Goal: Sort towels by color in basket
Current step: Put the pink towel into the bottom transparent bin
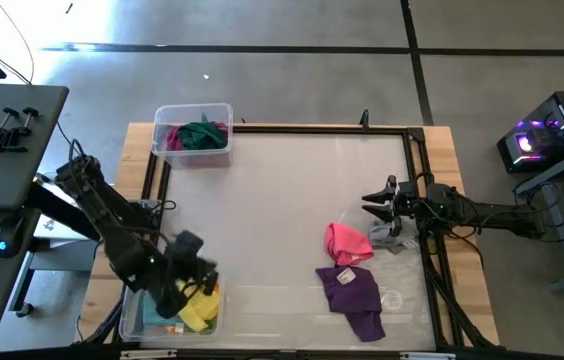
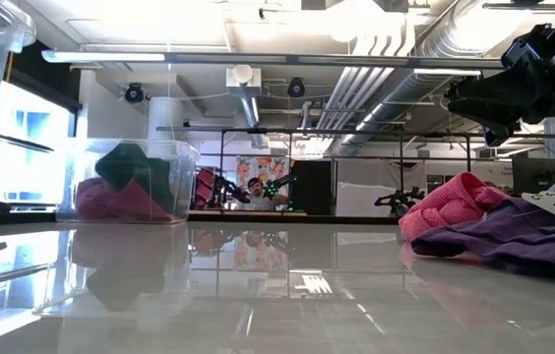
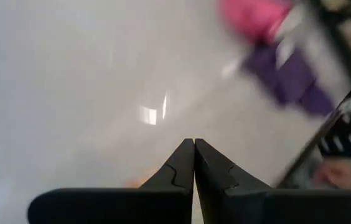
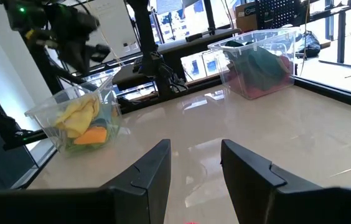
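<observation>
Two clear bins (image 1: pixel 193 112) (image 1: pixel 134 318); two arms; three loose cloths: pink towel (image 1: pixel 347 243), purple towel (image 1: pixel 354 294), grey towel (image 1: pixel 387 237).

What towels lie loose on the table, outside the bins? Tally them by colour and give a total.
pink towel: 1
purple towel: 1
grey towel: 1
Total: 3
</observation>
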`<state>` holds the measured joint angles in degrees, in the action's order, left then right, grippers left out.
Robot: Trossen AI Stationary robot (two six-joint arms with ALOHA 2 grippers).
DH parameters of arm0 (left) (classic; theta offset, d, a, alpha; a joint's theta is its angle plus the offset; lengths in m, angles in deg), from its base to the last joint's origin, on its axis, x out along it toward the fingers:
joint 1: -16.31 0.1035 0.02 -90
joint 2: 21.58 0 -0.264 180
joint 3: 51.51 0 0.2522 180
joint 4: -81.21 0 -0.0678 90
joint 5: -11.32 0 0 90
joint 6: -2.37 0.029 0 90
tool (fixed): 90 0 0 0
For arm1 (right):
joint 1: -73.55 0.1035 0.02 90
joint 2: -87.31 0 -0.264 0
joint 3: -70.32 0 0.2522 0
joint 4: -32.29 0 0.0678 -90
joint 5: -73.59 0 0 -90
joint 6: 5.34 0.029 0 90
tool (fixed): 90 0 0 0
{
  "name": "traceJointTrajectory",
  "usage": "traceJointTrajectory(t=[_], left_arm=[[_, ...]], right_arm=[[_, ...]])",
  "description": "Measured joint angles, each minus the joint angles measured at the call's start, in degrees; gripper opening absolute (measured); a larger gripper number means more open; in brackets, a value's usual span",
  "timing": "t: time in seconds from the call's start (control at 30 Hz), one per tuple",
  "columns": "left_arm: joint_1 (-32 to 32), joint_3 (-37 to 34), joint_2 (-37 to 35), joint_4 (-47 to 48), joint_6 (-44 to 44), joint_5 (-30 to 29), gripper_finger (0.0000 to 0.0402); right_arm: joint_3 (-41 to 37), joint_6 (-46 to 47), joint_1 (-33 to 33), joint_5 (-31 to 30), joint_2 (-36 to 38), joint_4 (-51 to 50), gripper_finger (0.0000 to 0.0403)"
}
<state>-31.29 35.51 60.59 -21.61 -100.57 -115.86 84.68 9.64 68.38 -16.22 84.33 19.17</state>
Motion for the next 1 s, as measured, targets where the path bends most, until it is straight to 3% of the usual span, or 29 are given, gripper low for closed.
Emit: traceJointTrajectory(t=[0.17, 0.27, 0.4, 0.6, 0.73, 0.87, 1.0], left_arm=[[4.63, 0.00, 1.65, -6.46, 20.35, -18.58, 0.0000], [8.27, 0.00, 3.43, -12.66, 32.40, -22.50, 0.0000], [14.47, -1.48, 6.27, -25.91, 48.92, -13.27, 0.0000], [23.76, -7.18, 13.62, -64.80, 77.93, 8.09, 0.0000], [29.24, -7.71, 21.63, -84.55, 91.19, 19.05, 0.0000], [34.92, -5.68, 29.88, -93.50, 97.76, 23.52, 0.0004], [39.34, 0.98, 37.00, -94.60, 103.75, 26.84, 0.0029]], right_arm=[[0.00, 0.00, 0.00, 0.00, 0.00, 0.00, 0.0138], [0.00, 0.00, 0.02, 0.00, 0.00, 0.00, 0.0138], [0.00, 0.00, 0.00, 0.00, 0.00, 0.00, 0.0138], [-0.01, 0.00, 0.00, 0.00, 0.00, 0.00, 0.0138], [0.00, 0.00, 0.01, -0.01, 0.00, 0.00, 0.0138], [0.00, 0.00, 0.02, 0.00, 0.00, 0.00, 0.0138], [0.00, 0.00, 0.02, 0.00, 0.00, 0.00, 0.0138]])
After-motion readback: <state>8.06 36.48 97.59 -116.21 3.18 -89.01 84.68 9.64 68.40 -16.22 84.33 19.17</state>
